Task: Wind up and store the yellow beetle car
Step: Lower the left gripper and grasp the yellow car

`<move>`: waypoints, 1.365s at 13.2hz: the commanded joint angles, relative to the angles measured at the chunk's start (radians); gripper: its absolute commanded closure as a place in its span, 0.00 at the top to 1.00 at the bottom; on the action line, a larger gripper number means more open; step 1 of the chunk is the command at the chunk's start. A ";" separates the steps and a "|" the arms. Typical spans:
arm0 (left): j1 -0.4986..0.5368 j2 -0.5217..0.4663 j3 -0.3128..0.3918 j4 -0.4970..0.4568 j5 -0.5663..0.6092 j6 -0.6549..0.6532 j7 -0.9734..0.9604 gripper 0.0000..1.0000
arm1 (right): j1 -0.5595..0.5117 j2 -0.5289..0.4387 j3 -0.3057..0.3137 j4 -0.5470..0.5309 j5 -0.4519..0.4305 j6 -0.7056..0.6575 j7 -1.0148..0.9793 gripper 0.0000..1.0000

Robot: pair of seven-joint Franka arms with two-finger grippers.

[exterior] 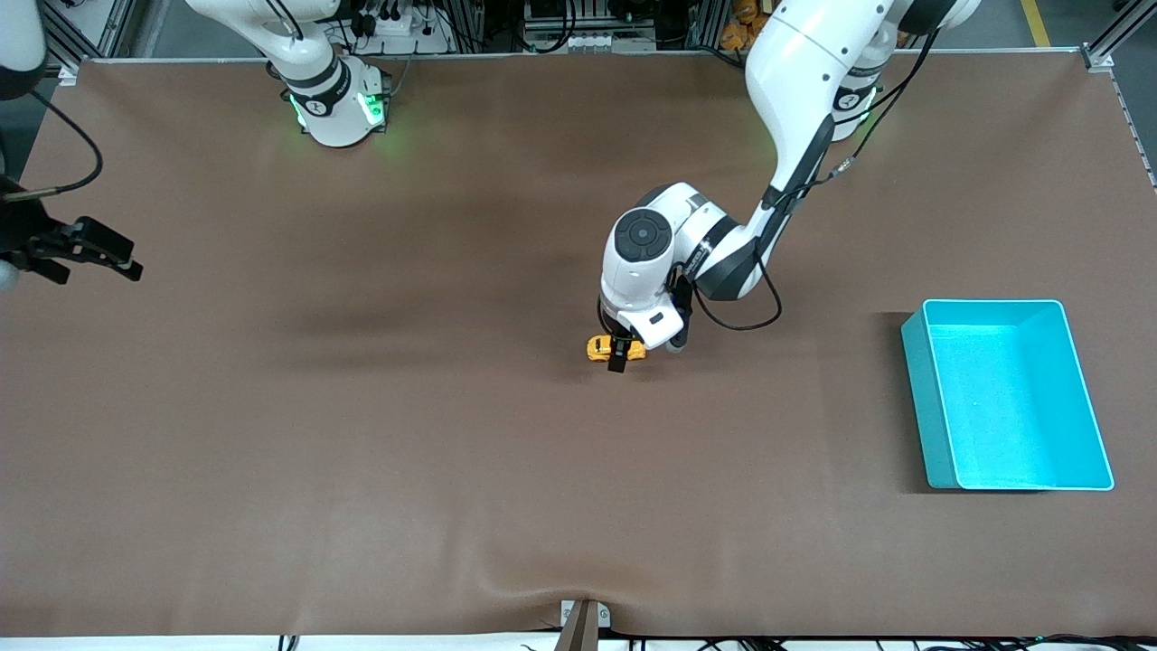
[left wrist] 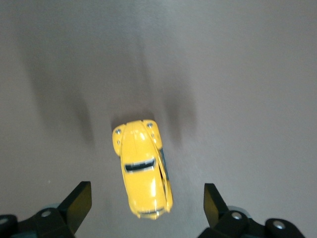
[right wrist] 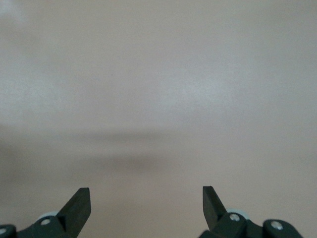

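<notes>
The yellow beetle car [exterior: 598, 348] stands on the brown table near its middle. In the left wrist view the car [left wrist: 143, 168] shows from above, its roof and dark window toward the camera. My left gripper [exterior: 619, 354] is low over the car and open. In its wrist view the gripper [left wrist: 147, 198] has a finger on each side of the car's one end, with a gap on both sides. My right gripper [exterior: 125, 259] waits open and empty over the table edge at the right arm's end. Its wrist view [right wrist: 146, 198] shows only bare table.
A cyan bin [exterior: 924, 398] stands empty at the left arm's end of the table, a little nearer the front camera than the car. The brown cloth [exterior: 362, 452] has a small fold at the front edge.
</notes>
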 commanded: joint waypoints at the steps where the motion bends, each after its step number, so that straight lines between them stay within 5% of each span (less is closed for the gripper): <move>1: -0.003 0.027 0.008 0.004 0.024 0.015 -0.062 1.00 | 0.000 -0.038 0.038 0.001 -0.078 0.000 0.035 1.00; 4: -0.017 0.055 0.010 0.004 0.024 0.015 -0.065 1.00 | -0.007 -0.010 0.040 0.134 -0.095 -0.188 0.032 1.00; 9: -0.037 0.087 0.010 0.012 0.067 0.053 -0.064 1.00 | -0.012 0.000 0.036 0.159 -0.085 -0.228 0.040 1.00; 10: -0.043 0.087 0.010 0.012 0.073 0.053 -0.064 0.77 | -0.012 0.000 0.036 0.160 -0.080 -0.230 0.040 1.00; 11: -0.045 0.087 0.010 0.013 0.076 0.053 -0.062 0.10 | -0.010 0.000 0.036 0.162 -0.080 -0.230 0.040 1.00; 12: -0.052 0.087 0.010 0.012 0.084 0.051 -0.061 0.00 | -0.010 0.000 0.036 0.160 -0.082 -0.230 0.040 1.00; 18: -0.029 0.020 0.024 0.024 0.114 0.019 0.011 0.00 | -0.010 0.002 0.037 0.160 -0.083 -0.239 0.038 1.00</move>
